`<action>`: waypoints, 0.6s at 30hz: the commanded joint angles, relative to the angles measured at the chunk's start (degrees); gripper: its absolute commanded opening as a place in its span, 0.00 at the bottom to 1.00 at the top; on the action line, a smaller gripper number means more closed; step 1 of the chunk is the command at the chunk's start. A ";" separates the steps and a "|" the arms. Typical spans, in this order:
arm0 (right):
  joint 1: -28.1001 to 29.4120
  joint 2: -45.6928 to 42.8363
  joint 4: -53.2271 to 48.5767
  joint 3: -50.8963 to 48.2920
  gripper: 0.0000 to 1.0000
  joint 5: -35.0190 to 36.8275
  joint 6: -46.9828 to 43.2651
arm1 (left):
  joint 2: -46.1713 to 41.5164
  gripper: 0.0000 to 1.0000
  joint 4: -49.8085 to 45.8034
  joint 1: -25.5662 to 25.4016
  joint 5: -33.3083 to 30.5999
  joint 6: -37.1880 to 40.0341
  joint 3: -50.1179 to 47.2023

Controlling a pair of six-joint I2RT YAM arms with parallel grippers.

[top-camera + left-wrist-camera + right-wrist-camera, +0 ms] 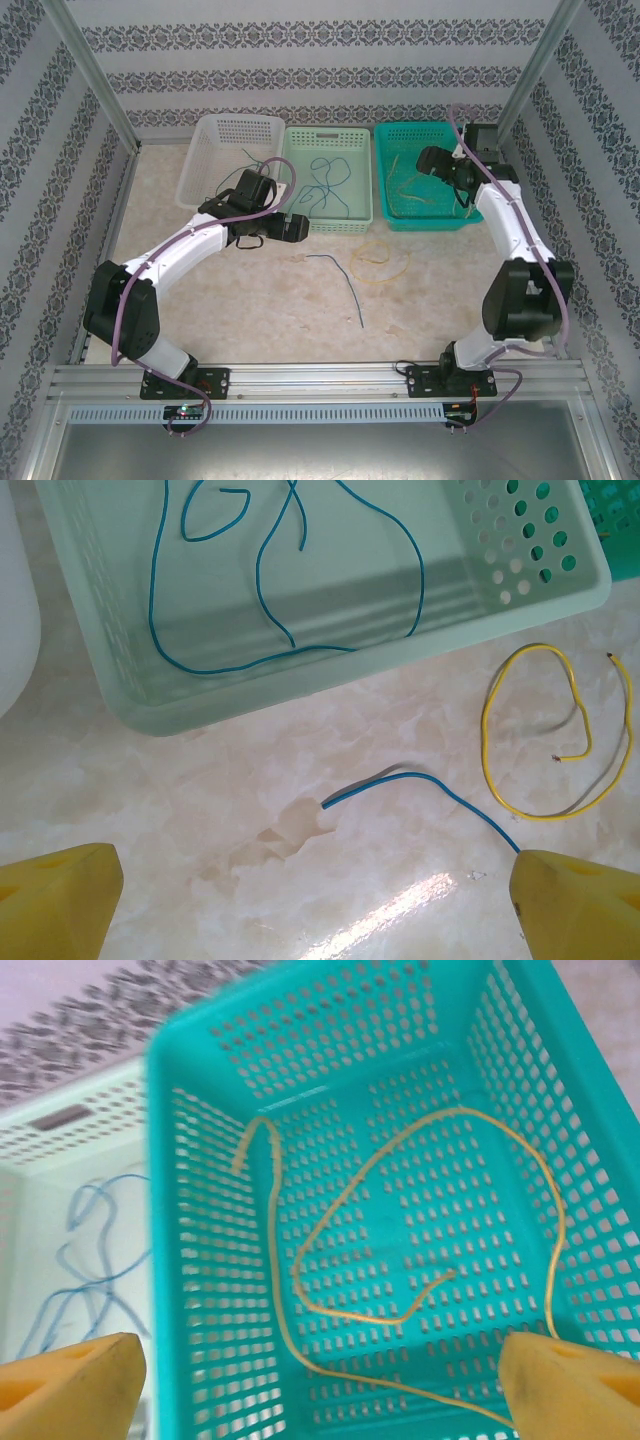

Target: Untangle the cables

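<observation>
Right gripper: jaws spread wide, holding nothing, hovering over the teal basket. The yellow cable lies looped on the basket floor right below it. One strand runs up to the right-hand fingertip; the view is blurry, so I can't tell if it touches. Risk: if it's hooked there, a lift drags the cable back out.

Left gripper: also spread, empty, well above the table. The blue cable lies just ahead, its tail vanishing behind the right-hand finger, so it's off-centre. Lowering and closing here likely shoves the wire instead of pinching it; it's thin, and the tabletop looks slick.

The yellow loop sits ahead-right, near the blue cable but apart. A sloppy sweep catches both and re-tangles them. The pale green basket with blue cables is straight ahead; overshoot clips its wall.
</observation>
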 commanded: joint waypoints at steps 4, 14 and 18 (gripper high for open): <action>4.84 -9.91 -1.44 -3.86 0.92 -2.14 -3.44 | 0.38 1.00 1.74 0.57 -0.16 -1.04 -0.52; 15.98 -21.59 -7.55 -19.81 0.83 -0.49 -2.86 | -2.79 1.00 4.89 0.55 -2.90 -2.55 -3.75; 22.77 -24.77 -6.75 -26.45 0.81 1.77 1.33 | -3.81 1.00 6.25 0.59 -3.59 -3.60 -5.19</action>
